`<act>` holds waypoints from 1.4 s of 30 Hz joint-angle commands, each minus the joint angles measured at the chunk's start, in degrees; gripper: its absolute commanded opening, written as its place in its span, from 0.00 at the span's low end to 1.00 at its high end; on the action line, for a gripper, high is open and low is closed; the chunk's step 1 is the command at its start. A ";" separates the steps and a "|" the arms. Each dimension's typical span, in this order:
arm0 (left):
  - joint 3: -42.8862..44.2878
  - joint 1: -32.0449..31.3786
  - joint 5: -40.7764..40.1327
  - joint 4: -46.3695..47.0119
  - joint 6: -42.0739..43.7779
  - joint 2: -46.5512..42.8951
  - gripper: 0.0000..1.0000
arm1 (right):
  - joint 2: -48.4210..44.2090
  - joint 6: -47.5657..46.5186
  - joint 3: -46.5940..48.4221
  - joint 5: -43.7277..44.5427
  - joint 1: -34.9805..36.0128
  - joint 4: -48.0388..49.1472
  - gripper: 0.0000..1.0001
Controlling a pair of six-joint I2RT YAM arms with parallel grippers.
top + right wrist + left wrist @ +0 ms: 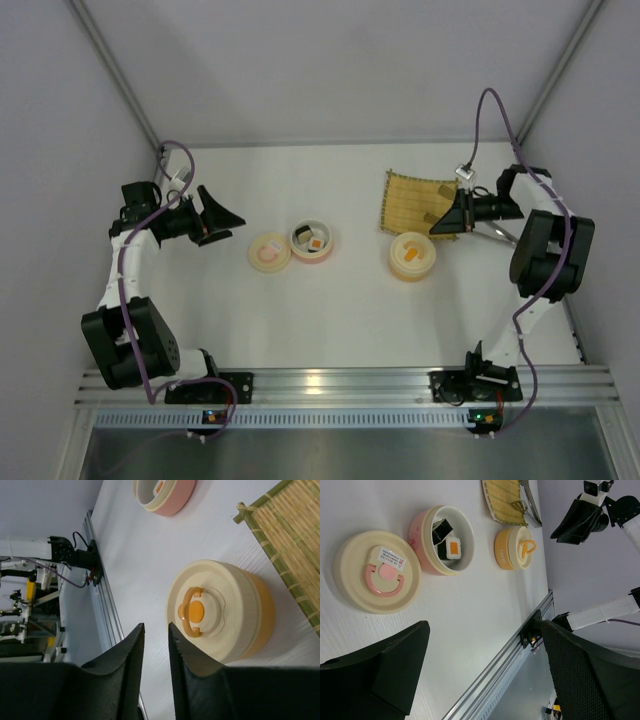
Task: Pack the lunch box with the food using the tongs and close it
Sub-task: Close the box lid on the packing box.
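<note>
1. Nearest the arm bases stands a round orange tub (413,255), closed by a cream lid with an orange ring handle standing up.
2. The right gripper (155,627) hovers just beyond the tub's right side. Its black fingers (125,665) are almost together, with a thin gap between them and nothing in it. The tub sits ahead of the fingertips without touching them.
3. A round cream lid with a pink ring handle and a white label (270,251) lies flat on the white table (340,320), handle up. It is just left of the lunch box.
4. The lunch box, a round pink bowl with a cream lining (325,252), stands open.
5. Two pieces of food are inside the lunch box. One is a sushi roll lying face up, white rice around an orange centre (452,547). The other is a black-wrapped roll (441,529) tilted against the wall behind the first.
6. The left gripper (222,216) hangs left of the cream lid. Its fingers are spread wide and hold nothing. It points toward the lid and bowl but is well apart from both.
7. The slim silver-grey metal tongs (532,505) lie along the edge of the mat that faces the right arm. They are behind the right fingertips and are not gripped.
8. Farthest away is the tan square bamboo mat with green edging (412,198), lying flat just behind the orange tub.
</note>
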 commanded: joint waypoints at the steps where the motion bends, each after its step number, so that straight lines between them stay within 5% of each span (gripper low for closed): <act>1: -0.01 0.43 1.40 1.93 1.51 -1.00 0.98 | -6.28 -2.09 1.81 -2.01 1.40 -9.06 0.22; 7: -0.28 0.43 1.49 3.25 0.45 -0.74 0.98 | -6.83 -3.76 -3.38 -0.25 7.12 -8.88 0.18; 26: 0.34 0.43 0.43 5.36 -1.92 1.11 0.98 | 5.48 6.52 -1.98 4.23 6.34 7.11 0.16; 38: 0.69 0.43 -4.13 5.63 1.59 3.57 0.97 | 14.01 -5.51 -0.75 -2.17 2.73 -5.88 0.20; 42: 2.97 0.26 -8.43 1.94 8.78 5.24 0.95 | 12.27 -7.02 -0.83 -4.03 2.99 -8.88 0.25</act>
